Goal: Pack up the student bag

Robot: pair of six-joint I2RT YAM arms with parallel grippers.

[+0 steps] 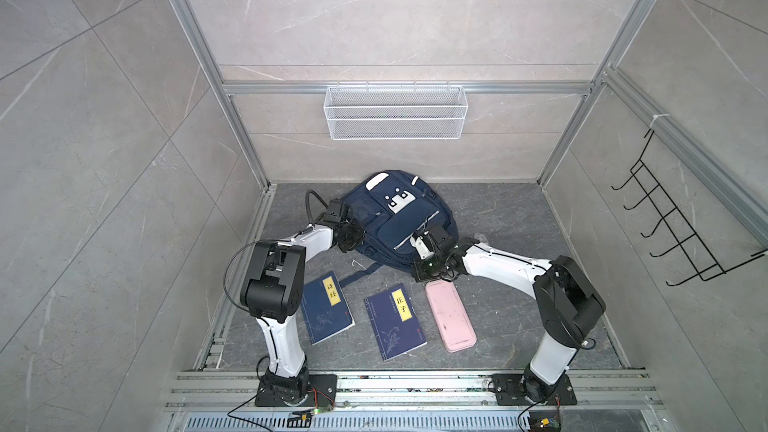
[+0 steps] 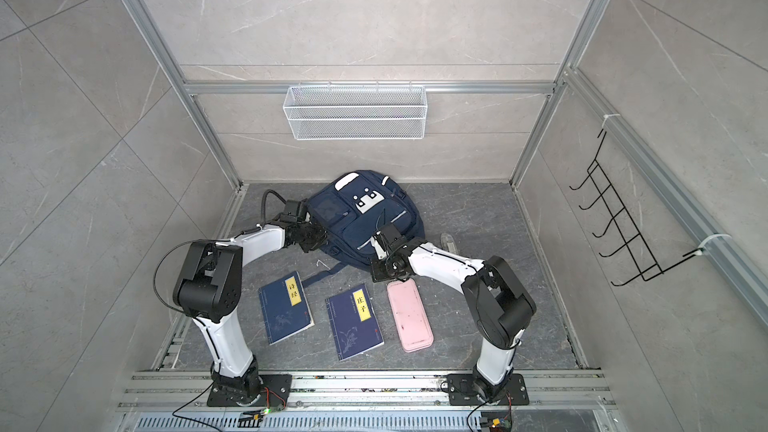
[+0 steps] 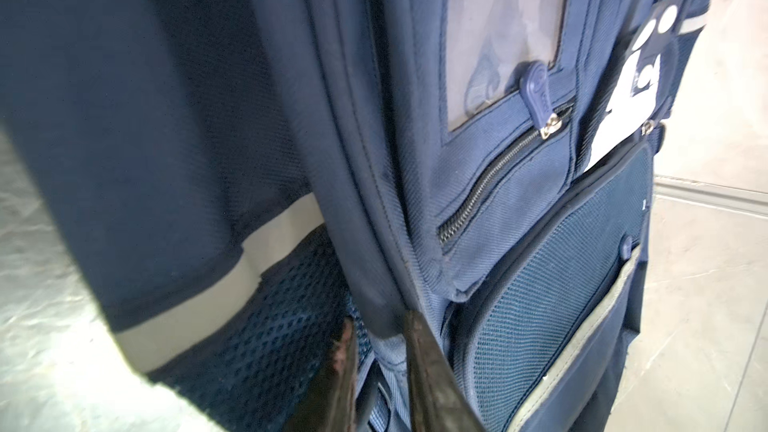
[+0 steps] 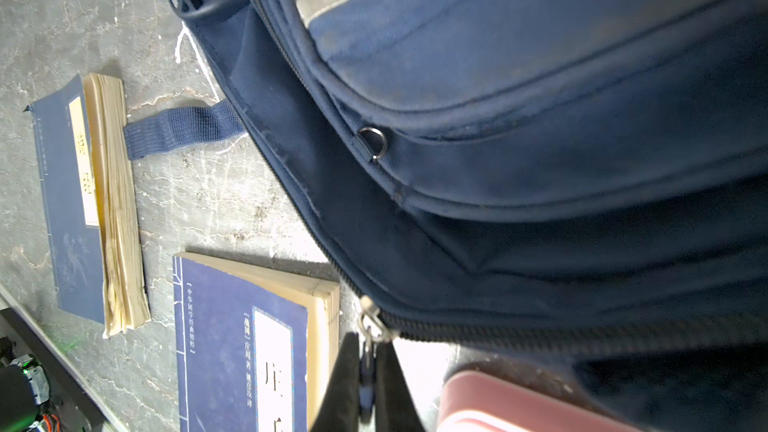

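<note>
Left gripper [image 3: 378, 324], closest to its wrist cam, is clamped on a piped seam of the student bag [image 1: 399, 218], one finger each side of the ridge, at the bag's side edge next to the mesh pocket. Right gripper [image 4: 368, 342] is pinched tight on the metal zip pull [image 4: 369, 324] at the bag's bottom corner, w/ the zip teeth running away from the jaws along the bag's edge. Bag lies front-up on the dark tabletop [image 1: 519, 218], top end by the back wall; a navy book [image 1: 327, 312], a 2nd navy book [image 1: 395, 322] & a pink case [image 1: 451, 317] lie near the bag's bottom end.
</note>
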